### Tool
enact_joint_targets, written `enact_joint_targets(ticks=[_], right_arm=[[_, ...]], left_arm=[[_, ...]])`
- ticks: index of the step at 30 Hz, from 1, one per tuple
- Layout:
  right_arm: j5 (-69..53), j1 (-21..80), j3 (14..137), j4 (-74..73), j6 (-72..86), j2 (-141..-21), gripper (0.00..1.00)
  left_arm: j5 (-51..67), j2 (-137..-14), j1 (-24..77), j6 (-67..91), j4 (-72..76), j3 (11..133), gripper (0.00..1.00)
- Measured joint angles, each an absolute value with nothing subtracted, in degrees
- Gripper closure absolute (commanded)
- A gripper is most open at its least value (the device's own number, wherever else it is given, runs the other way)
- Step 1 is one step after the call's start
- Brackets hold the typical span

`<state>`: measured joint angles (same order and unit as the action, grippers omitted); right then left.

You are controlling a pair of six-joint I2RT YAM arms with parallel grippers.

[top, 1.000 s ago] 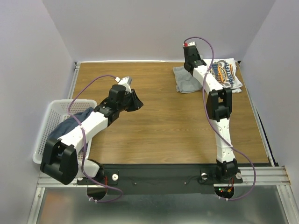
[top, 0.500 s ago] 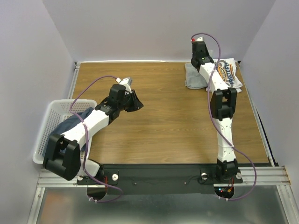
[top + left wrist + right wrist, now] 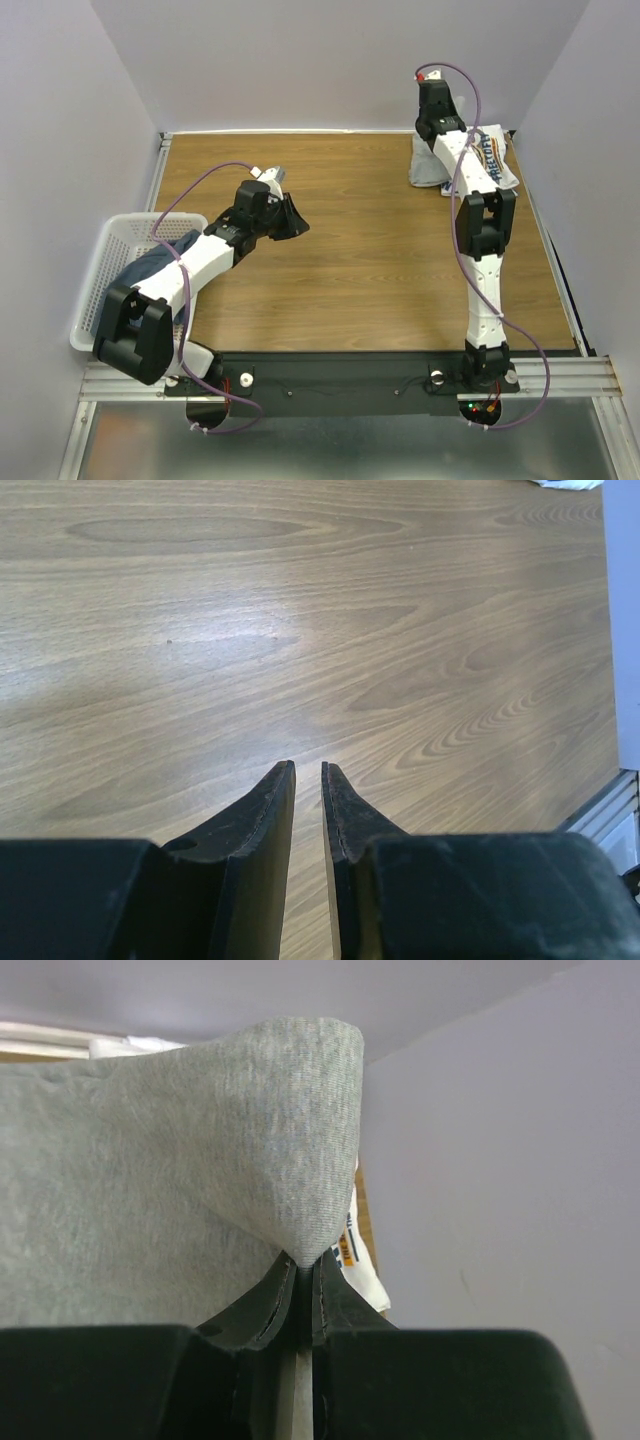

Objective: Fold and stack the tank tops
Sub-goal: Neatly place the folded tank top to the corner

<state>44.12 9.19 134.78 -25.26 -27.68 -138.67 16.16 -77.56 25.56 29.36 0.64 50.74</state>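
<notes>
Dark blue tank top (image 3: 148,264) — half hidden beneath the left arm (image 3: 205,258).

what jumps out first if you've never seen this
The jaws of the right arm pinch a fold of the plain light grey cloth tank top, holding it up at the far right corner by the white tank top with a blue-and-orange logo. At the left edge, a dark slate blue top slumps in the white plastic lattice basket.

White links (image 3: 480,290), black joints (image 3: 484,222); purple cables (image 3: 213,168); black left claw (image 3: 308,768)
</notes>
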Motion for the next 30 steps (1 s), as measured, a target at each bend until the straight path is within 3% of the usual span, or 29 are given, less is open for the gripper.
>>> enact_joint_targets(ticks=[30], right_arm=[[44.2,9.0,127.5,-18.7,-31.7,-131.2,0.96]], left_arm=[[19.5,-77.6,25.4,30.1,3.6,49.1,0.72]])
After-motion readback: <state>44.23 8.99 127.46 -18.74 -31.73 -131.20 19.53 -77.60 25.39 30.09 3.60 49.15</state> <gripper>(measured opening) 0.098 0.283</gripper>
